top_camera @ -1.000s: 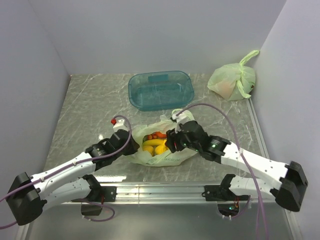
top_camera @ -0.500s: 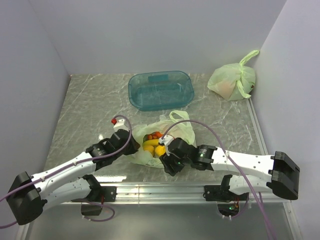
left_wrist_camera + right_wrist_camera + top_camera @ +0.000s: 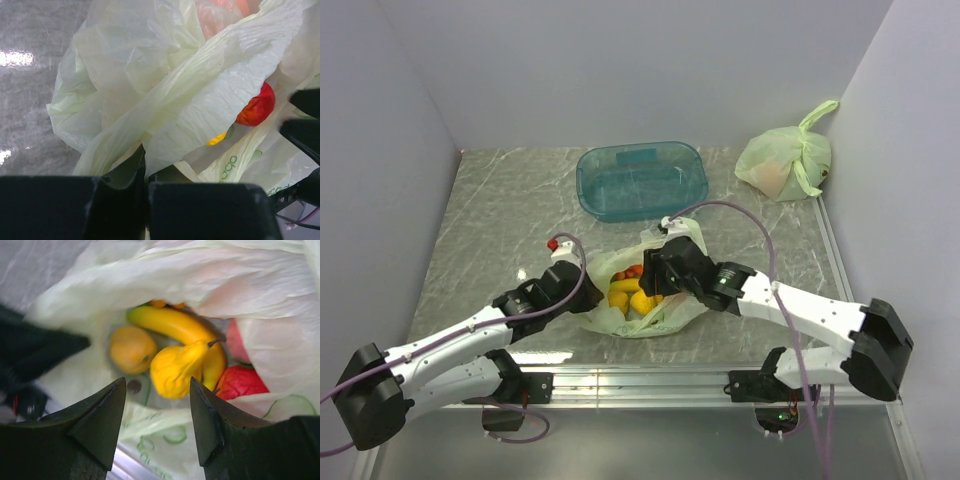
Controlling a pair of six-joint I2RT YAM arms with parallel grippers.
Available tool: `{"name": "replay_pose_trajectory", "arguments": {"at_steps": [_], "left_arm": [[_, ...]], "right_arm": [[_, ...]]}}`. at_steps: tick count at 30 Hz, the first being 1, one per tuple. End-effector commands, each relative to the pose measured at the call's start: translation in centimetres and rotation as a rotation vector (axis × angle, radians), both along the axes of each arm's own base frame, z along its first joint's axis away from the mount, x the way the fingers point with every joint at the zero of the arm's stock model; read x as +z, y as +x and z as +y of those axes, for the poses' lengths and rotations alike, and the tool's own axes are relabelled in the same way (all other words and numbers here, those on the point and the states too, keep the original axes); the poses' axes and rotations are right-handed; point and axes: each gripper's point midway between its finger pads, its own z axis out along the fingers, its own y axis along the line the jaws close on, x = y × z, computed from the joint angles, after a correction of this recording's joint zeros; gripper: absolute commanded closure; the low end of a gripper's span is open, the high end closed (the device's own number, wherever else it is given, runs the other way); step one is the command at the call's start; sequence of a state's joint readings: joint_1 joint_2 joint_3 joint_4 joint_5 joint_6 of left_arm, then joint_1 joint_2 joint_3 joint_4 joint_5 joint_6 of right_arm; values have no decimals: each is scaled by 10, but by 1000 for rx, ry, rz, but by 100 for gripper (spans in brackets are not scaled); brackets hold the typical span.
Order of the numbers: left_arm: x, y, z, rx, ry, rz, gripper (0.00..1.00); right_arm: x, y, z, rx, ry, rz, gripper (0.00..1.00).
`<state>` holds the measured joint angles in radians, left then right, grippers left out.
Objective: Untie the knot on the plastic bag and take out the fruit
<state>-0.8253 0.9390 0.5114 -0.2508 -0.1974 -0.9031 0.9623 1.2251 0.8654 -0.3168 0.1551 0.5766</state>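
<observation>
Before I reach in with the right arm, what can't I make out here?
- Number of fruit: top view, the right end effector covers the mouth of the plastic bag; right wrist view, film overlaps the red piece.
- The knot: lost in crumpled film, every view.
- Tips of the left end effector: top view, too small and dark to separate.
- Contents of the second bag: top view, only pinkish-orange through film.

The left gripper (image 3: 146, 176) has its two dark fingers pressed nearly together on a fold of the plastic bag (image 3: 150, 75). The bag's crumpled pale green film rises above them. At the bag's right a red fruit (image 3: 257, 106) peeks out, and left of the bag lies the grey marbled surface (image 3: 30, 75).
</observation>
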Motion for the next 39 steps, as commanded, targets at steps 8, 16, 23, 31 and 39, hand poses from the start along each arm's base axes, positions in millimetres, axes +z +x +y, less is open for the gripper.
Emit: {"name": "replay_pose_trajectory", "arguments": {"at_steps": [8, 16, 23, 31, 39], "left_arm": [[4, -3, -10, -59, -26, -27, 91], [5, 4, -13, -44, -19, -33, 91], [2, 13, -5, 24, 23, -30, 94], [0, 26, -2, 38, 74, -13, 96], [-5, 24, -5, 9, 68, 6, 94]], "right_arm": [[-67, 25, 13, -236, 64, 142, 39], [-57, 30, 7, -226, 50, 57, 70], [23, 27, 11, -79, 144, -130, 100], [146, 46, -1, -9, 279, -423, 100], [184, 153, -62, -314, 287, -531, 100]]}}
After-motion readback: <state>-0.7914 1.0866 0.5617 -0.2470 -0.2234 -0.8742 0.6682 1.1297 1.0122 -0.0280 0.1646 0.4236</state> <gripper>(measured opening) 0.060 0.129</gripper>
